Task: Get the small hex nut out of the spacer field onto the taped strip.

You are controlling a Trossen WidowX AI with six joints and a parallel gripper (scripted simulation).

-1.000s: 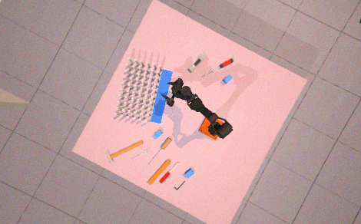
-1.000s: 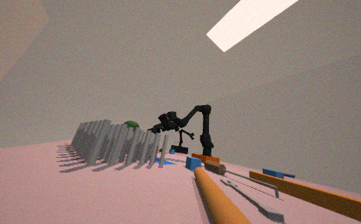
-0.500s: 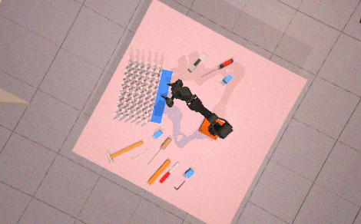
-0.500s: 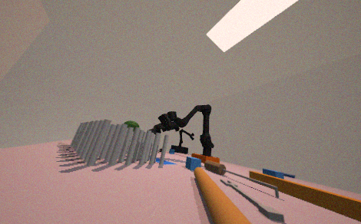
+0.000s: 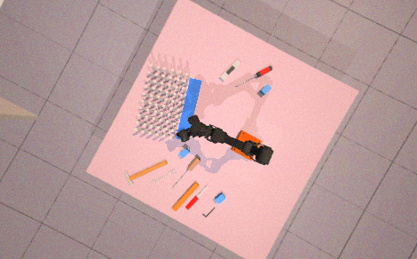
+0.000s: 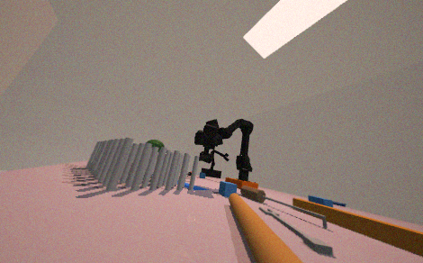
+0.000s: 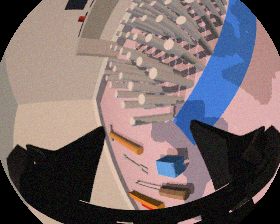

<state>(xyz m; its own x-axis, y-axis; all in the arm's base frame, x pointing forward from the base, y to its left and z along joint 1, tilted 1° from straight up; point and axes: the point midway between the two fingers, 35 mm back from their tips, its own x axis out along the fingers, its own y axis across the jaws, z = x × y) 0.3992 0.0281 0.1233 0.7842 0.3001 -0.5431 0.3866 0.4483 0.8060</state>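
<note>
Hook pick (image 5: pixel 193 163) (image 6: pixel 253 194) (image 7: pixel 175 192) lies flat on the pink bench (image 5: pixel 289 111) (image 6: pixel 32 203) (image 7: pixel 276 85), outside the field of metal spacers (image 5: pixel 145 94) (image 6: pixel 149 167) (image 7: pixel 151 120), between a blue block (image 5: pixel 184 153) (image 6: pixel 228 189) (image 7: pixel 170 166) and an orange bar (image 5: pixel 185 196) (image 6: pixel 365 221) (image 7: pixel 147 200). It should prove light and stiff, hardly fragile, its weight mostly in the stout brown handle. That handle looks the place to grip, squarely across its middle; the thin shank would probably roll or twist between the fingers, and a long reach forward may make the tip swing. The pincer (image 5: pixel 187 127) (image 6: pixel 202 147) (image 7: pixel 148 128) stands wide open with nothing in it, above the near end of the blue taped strip (image 5: pixel 191 99) (image 6: pixel 196 187) (image 7: pixel 236 50). The nut cannot be made out among the spacers. In the top view the pick's long axis runs aslant, handle end to the upper right, shank to the lower left; the exterior view shows the far end of the shank turned sharply into a hook. It would likely need swinging round before that hook could enter the rows.
</note>
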